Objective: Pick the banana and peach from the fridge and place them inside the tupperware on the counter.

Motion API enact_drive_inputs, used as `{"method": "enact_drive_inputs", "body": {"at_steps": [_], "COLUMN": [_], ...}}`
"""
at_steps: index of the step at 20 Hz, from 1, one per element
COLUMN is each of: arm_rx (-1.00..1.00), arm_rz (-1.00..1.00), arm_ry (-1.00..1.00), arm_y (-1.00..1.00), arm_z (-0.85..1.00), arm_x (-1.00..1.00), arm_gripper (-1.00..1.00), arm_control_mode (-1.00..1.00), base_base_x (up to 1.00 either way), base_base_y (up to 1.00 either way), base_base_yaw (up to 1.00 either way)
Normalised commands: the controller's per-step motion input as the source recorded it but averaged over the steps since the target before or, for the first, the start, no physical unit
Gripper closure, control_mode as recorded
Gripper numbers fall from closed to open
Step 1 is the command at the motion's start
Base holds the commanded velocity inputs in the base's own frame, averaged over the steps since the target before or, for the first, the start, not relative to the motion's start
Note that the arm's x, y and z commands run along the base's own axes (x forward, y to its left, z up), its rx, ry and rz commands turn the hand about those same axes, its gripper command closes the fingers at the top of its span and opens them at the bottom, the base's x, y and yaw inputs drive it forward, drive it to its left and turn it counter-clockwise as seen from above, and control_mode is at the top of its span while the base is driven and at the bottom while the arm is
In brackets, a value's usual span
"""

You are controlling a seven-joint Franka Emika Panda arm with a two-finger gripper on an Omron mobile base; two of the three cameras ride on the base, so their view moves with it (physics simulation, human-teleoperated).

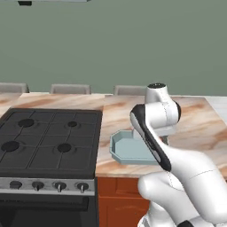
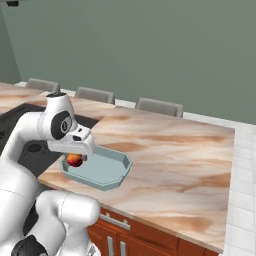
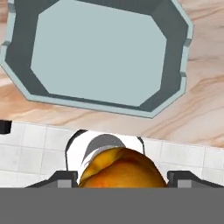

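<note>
Nearest the hand camera, the peach [image 3: 120, 168], a round orange-red fruit with a yellower patch on one side, sits between the two dark finger tips of the hand [image 3: 122, 177], which grasps it from both sides. From the right base view the same fruit [image 2: 74, 160] hangs under the white wrist, above the near left edge of the tupperware [image 2: 111, 170]. That container is a shallow, pale blue-grey octagonal tray with a wide flared rim and a flat smooth floor; its inside holds nothing, as the hand view shows [image 3: 98, 57]. It rests on the bench [image 2: 175, 160], a beige-pink marbled stone top with brown veins, close to its front edge, over red-brown wooden cabinets [image 2: 150, 237] with silver handles. Left of the tray in the left base view lies the black gas stovetop [image 1: 48, 139] with four burners and a row of knobs along its front. Beyond the bench stand grey chair backs [image 2: 159, 106] before a plain grey-green wall [image 2: 150, 50].
</note>
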Motion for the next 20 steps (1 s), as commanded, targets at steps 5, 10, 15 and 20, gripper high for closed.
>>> {"method": "enact_drive_inputs", "body": {"at_steps": [5, 10, 15, 20], "arm_rx": [-0.06, 0.0, 0.0, 0.0], "arm_rz": [0.0, 0.0, 0.0, 0.0], "arm_ry": [0.0, 0.0, 0.0, 0.0], "arm_y": [0.0, 0.0, 0.0, 0.0], "arm_z": [-0.43, -0.35, -0.38, -0.39], "arm_x": [0.51, 0.49, 0.45, 0.33], "arm_gripper": [1.0, 1.0, 1.0, 1.0], "arm_control_mode": [-1.0, -1.0, -1.0, -1.0], "base_base_x": [0.0, 0.0, 0.0, 0.0], "base_base_y": [0.0, 0.0, 0.0, 0.0], "base_base_yaw": [0.0, 0.0, 0.0, 0.0]}}
